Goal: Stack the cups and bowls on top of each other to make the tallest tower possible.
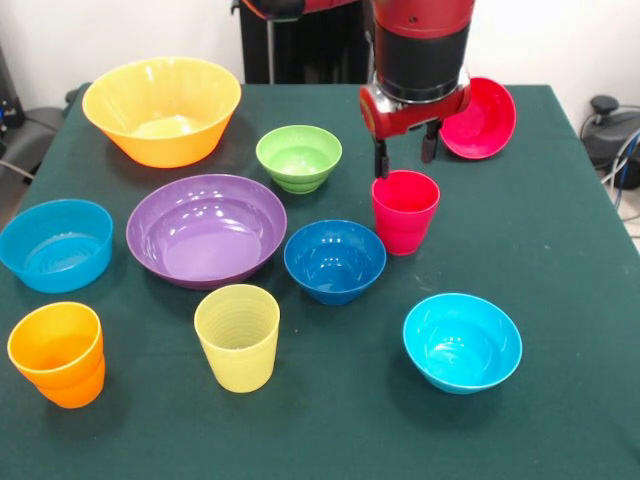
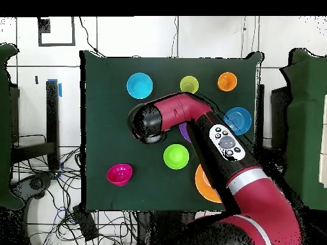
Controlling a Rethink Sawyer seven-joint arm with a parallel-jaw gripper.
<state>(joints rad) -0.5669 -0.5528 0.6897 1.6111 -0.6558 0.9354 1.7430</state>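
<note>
In the front view my gripper (image 1: 405,156) is open and empty, its two dark fingers (image 1: 381,160) hanging just above the rim of the red cup (image 1: 405,211), which stands upright on the green table. The red bowl (image 1: 481,118) sits tilted behind and to the right of it, apart from the cup (image 2: 119,173). Nothing is stacked. The dark blue bowl (image 1: 335,260) is beside the red cup on the left. In the overhead view the arm's wrist (image 2: 145,122) hides the gripper, the red cup and the dark blue bowl.
The yellow-orange bowl (image 1: 162,108), green bowl (image 1: 299,156), purple bowl (image 1: 206,229) and light blue bowl (image 1: 55,244) stand to the left. The orange cup (image 1: 58,353), ribbed yellow cup (image 1: 238,336) and cyan bowl (image 1: 462,341) line the near edge.
</note>
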